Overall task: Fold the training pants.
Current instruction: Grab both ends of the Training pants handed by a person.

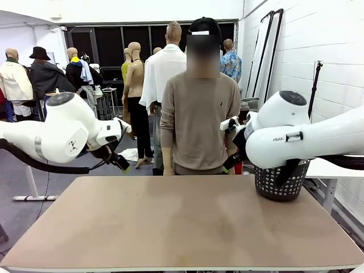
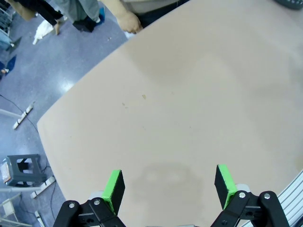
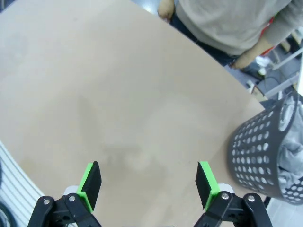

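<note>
The tan table (image 1: pixel 170 227) lies bare between my arms. My left gripper (image 1: pixel 121 165) hangs above the table's far left corner, and in the left wrist view it (image 2: pixel 168 187) is open over bare tabletop with nothing between its green pads (image 2: pixel 113 189). My right gripper (image 1: pixel 228 165) hangs above the far right side, also open (image 3: pixel 147 182) over bare wood. Light grey cloth (image 3: pixel 289 156) lies inside a black perforated basket (image 3: pixel 258 156); I cannot tell whether it is the training pants.
A person in a beige sweater (image 1: pixel 199 119) stands at the far edge, arms down, both hands (image 2: pixel 128 21) near the edge's middle. The basket (image 1: pixel 278 183) stands at the table's far right, just under my right arm.
</note>
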`<state>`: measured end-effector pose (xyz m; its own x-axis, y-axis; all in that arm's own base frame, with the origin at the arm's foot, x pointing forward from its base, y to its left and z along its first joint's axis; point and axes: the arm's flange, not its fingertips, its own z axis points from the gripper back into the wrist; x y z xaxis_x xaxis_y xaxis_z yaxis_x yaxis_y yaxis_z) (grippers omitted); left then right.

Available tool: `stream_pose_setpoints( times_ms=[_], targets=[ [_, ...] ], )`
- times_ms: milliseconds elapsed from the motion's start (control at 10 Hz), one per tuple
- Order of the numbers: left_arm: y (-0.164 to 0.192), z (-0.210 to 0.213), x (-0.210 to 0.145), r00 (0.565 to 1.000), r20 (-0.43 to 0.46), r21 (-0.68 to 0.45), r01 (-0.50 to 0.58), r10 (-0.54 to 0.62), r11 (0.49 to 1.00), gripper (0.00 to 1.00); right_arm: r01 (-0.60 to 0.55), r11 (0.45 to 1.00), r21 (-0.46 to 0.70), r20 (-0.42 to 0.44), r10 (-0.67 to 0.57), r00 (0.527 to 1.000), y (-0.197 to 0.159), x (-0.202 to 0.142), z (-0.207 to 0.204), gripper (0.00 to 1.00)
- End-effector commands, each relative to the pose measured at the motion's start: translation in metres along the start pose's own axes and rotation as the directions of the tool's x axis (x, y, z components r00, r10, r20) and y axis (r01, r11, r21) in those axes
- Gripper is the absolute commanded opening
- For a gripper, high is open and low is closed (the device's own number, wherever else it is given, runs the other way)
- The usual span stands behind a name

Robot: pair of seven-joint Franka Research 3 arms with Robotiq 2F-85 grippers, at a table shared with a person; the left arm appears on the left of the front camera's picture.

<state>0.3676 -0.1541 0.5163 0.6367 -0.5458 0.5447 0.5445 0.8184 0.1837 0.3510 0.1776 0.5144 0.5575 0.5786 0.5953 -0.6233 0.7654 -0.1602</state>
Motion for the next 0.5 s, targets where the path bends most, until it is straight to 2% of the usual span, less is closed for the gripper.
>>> stream_pose_setpoints(
  times_ms=[0, 300, 400],
  targets=[
    [-0.003, 0.018, 0.001, 1.0, 0.001, 0.04, 0.008, -0.008, 0.999, 1.0, -0.047, 0.998, 0.029, 0.027, 0.046, 0.999, -0.003, -0.002, 0.02, 1.0],
    [-0.01, 0.03, 0.002, 1.0, 0.017, 0.028, 0.013, -0.013, 1.0, 1.0, -0.048, 0.998, 0.051, 0.037, 0.046, 0.998, -0.002, -0.005, 0.03, 1.0],
    [-0.005, 0.03, 0.0, 0.997, 0.045, -0.014, 0.065, -0.064, 0.998, 1.0, -0.062, 0.993, 0.097, 0.077, 0.054, 0.996, -0.01, -0.007, 0.031, 1.0]
  ],
)
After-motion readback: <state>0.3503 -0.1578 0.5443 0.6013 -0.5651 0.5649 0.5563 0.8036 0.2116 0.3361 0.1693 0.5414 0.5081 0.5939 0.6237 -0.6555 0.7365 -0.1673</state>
